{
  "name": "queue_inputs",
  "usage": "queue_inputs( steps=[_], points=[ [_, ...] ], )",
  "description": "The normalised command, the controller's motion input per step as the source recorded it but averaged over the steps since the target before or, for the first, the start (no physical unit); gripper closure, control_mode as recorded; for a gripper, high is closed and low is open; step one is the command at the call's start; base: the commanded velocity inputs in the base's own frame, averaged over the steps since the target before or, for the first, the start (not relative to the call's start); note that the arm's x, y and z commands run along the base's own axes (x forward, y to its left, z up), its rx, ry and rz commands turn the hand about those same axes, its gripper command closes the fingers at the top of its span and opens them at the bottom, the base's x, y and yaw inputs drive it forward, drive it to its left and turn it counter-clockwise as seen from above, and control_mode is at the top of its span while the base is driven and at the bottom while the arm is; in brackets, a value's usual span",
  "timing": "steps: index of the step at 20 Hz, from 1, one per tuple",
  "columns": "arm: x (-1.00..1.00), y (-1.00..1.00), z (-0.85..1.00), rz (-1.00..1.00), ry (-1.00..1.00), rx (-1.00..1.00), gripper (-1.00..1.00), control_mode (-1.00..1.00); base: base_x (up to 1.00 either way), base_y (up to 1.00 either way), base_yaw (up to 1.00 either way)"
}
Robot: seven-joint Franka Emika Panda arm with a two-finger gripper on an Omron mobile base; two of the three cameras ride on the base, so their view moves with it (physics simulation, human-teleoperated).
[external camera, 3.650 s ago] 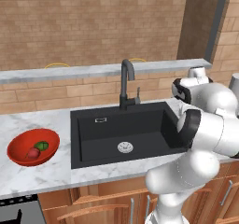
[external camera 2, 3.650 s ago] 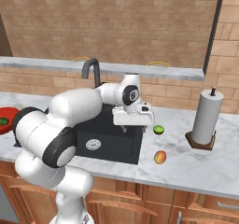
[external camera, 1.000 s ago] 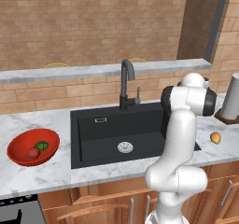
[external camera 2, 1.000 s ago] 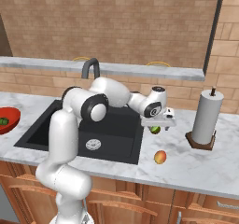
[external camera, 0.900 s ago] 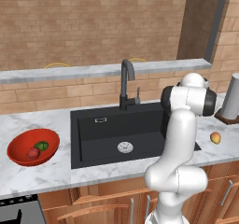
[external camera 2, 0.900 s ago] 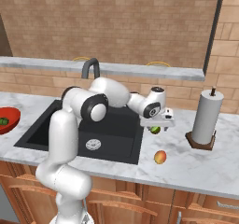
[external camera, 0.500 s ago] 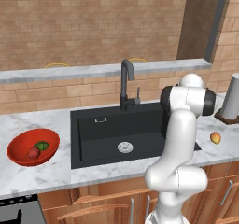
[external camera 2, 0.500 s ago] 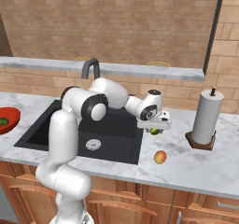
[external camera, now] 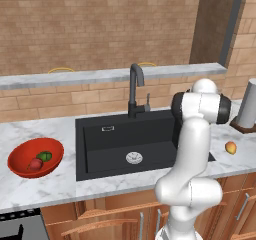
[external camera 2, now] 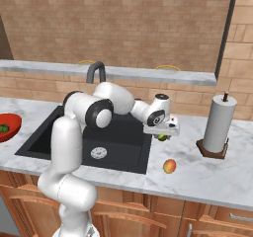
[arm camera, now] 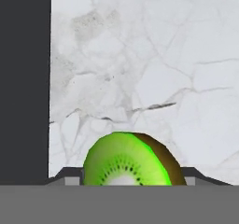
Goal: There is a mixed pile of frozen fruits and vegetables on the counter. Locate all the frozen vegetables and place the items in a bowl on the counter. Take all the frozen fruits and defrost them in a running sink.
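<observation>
Your sink (external camera: 125,144) holds no fruit yet, and no water shows at the faucet. The red bowl (external camera: 20,156) on the counter (external camera 2: 217,179) already holds both vegetables. The gripper (external camera 2: 162,131) grasps the kiwi half (arm camera: 128,160) just above the marble right of the basin; the orange-yellow fruit (external camera 2: 169,166) waits nearby.

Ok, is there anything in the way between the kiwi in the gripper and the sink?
Nothing visible. The gripper has the kiwi half between its fingers, over the counter just right of the sink, with bare marble up to the basin's edge.
</observation>
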Motion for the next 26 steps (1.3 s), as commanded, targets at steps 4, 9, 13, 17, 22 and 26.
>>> queue_inputs(
  steps=[4, 9, 13, 17, 22, 26],
  points=[
    [0.00, 0.62, 0.48, 0.00, -0.03, 0.00, 1.00, -1.00, 0.00, 0.00, 0.00],
    [0.00, 0.83, 0.20, 0.00, -0.06, 0.00, 1.00, -1.00, 0.00, 0.00, 0.00],
    [0.25, 0.91, -0.08, -0.02, -0.01, -0.01, 1.00, -1.00, 0.00, 0.00, 0.00],
    [0.06, 1.00, -0.16, 0.00, 0.00, 0.00, 1.00, -1.00, 0.00, 0.00, 0.00],
    [-0.07, 0.96, -0.15, 0.00, 0.00, 0.00, 1.00, -1.00, 0.00, 0.00, 0.00],
    [-0.04, 0.69, -0.17, 0.00, 0.00, 0.00, 1.00, -1.00, 0.00, 0.00, 0.00]
  ],
)
